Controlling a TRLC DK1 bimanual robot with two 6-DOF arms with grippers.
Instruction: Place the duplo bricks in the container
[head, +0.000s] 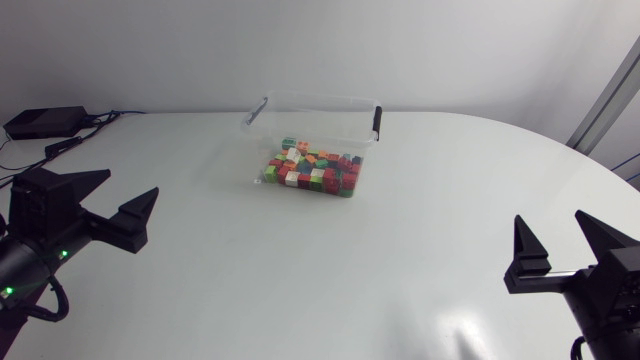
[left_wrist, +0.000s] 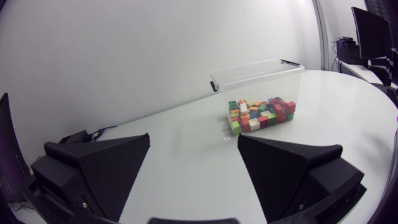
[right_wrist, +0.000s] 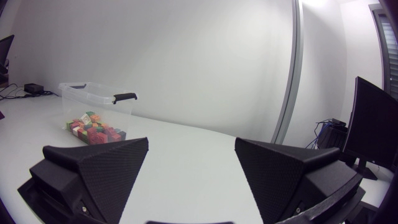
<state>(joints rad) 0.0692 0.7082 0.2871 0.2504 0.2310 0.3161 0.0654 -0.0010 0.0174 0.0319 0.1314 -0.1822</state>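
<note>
A: Is anything left to be placed?
B: Judged not: the bricks (head: 312, 172) are seen heaped inside the container (head: 318, 101), and none is seen outside it.
A: And the grippers?
B: The left gripper (head: 125, 187) and right gripper (head: 551, 220) are held spread, with nothing grasped, well apart from it.

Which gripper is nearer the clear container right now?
Left. The left gripper sits open to the left of the container; the right gripper, also open, is farther away on its other side.
</note>
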